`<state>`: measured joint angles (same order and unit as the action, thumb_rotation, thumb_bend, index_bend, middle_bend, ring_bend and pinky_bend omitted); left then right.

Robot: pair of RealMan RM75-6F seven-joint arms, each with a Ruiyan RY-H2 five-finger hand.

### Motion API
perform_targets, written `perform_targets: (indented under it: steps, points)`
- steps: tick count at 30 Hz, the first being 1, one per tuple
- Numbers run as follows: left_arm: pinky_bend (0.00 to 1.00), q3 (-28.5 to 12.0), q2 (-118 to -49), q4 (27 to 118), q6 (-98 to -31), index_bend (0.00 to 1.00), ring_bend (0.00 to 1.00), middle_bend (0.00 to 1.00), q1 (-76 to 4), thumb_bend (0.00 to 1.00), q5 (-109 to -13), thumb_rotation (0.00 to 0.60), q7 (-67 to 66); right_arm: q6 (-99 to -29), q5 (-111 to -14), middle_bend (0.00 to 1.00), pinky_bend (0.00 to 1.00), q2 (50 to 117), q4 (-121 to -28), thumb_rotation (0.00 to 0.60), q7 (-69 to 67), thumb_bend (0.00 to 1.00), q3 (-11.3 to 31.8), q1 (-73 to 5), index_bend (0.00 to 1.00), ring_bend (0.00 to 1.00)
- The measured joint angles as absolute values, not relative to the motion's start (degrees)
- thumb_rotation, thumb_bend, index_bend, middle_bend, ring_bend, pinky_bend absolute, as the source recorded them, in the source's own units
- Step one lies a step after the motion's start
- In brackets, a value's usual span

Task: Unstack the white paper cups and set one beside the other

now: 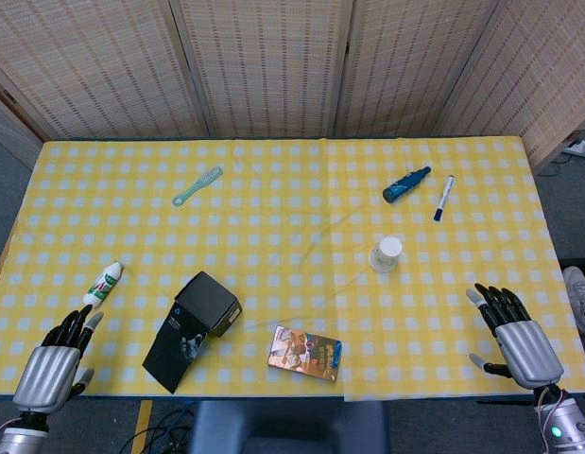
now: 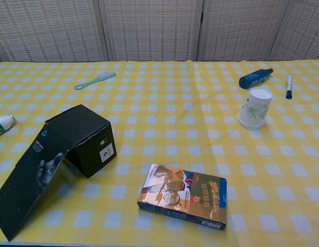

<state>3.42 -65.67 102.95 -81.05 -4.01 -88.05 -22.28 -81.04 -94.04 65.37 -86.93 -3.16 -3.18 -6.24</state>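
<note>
The white paper cups (image 1: pixel 386 253) stand upside down as one nested stack, right of the table's middle; in the chest view the stack (image 2: pixel 254 108) shows a green leaf print and looks like a single cup. My left hand (image 1: pixel 58 359) hovers open at the near left corner, far from the cups. At the near right edge hovers my right hand (image 1: pixel 515 333), open with fingers spread, about a hand's length right of and nearer than the stack. Neither hand shows in the chest view.
A yellow checked cloth (image 1: pixel 292 303) covers the table. An open black box (image 1: pixel 193 326) and a colourful flat box (image 1: pixel 305 353) lie near the front. A white bottle (image 1: pixel 102 284), green hairbrush (image 1: pixel 197 185), blue bottle (image 1: pixel 405 184) and marker (image 1: pixel 444 198) lie around.
</note>
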Motion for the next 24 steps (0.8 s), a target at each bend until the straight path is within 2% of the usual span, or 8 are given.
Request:
perform_targets:
  steps: [8,13,19,24]
  points:
    - [0.23,3.0,-65.6,103.4,-80.9,0.0,0.0,0.0,-4.3,0.32,-87.6,0.6,-22.1,-79.9,-93.7,0.0,0.0,64.3,-88.1,0.6,-5.7,0.16,-3.2,-6.8,0.0,0.0]
    - [0.23,3.3,-65.0,104.0,-82.4,0.0,0.0,0.0,-3.8,0.32,-89.3,0.6,-21.0,-76.4,-91.8,0.0,0.0,62.5,-90.8,0.6,-6.2,0.16,-2.0,-9.0,0.0,0.0]
    - [0.23,3.5,-64.7,104.0,-82.8,0.0,0.0,0.0,-3.7,0.32,-90.1,0.6,-20.1,-66.1,-84.6,0.0,0.0,58.3,-96.8,0.6,-4.7,0.18,2.0,-15.2,0.0,0.0]
    - [0.23,3.4,-64.1,104.1,-82.9,0.0,0.0,0.0,-3.4,0.32,-89.2,0.6,-19.7,-53.2,-73.0,0.0,0.0,55.5,-100.0,0.6,-2.6,0.2,6.5,-23.5,0.0,0.0]
